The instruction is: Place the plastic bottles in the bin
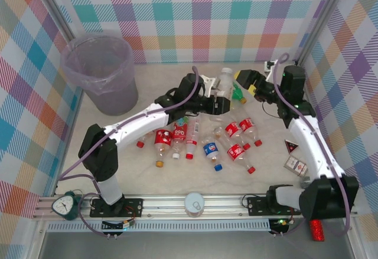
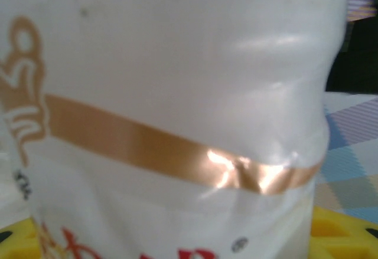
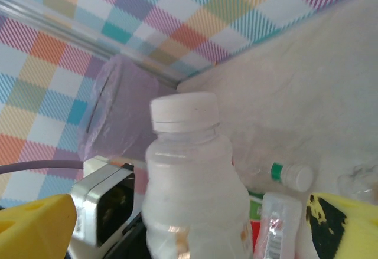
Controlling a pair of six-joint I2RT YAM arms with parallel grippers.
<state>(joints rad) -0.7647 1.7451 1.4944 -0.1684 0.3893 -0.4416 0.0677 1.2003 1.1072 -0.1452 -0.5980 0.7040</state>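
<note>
A white plastic bottle [image 1: 225, 81] with a white cap stands upright above the table, and my left gripper [image 1: 221, 101] is shut on its body. In the left wrist view its white wall with an orange band [image 2: 177, 94] sits close to the lens, with yellow pads [image 2: 339, 229] at the lower corners. My right gripper [image 1: 248, 83] is open just right of it; in the right wrist view the bottle [image 3: 189, 176] stands between the spread yellow fingers [image 3: 35, 223]. Several red-labelled bottles [image 1: 162, 141], a blue-labelled one [image 1: 211, 150] and a green one [image 1: 238, 96] lie on the table. The grey bin [image 1: 101, 70] stands far left.
Checked walls close in the table on three sides. Two small packets [image 1: 294, 164] lie by the right arm. On the near rail sit a green clock [image 1: 66, 205], a white round lid [image 1: 194, 203] and a red can [image 1: 317, 229].
</note>
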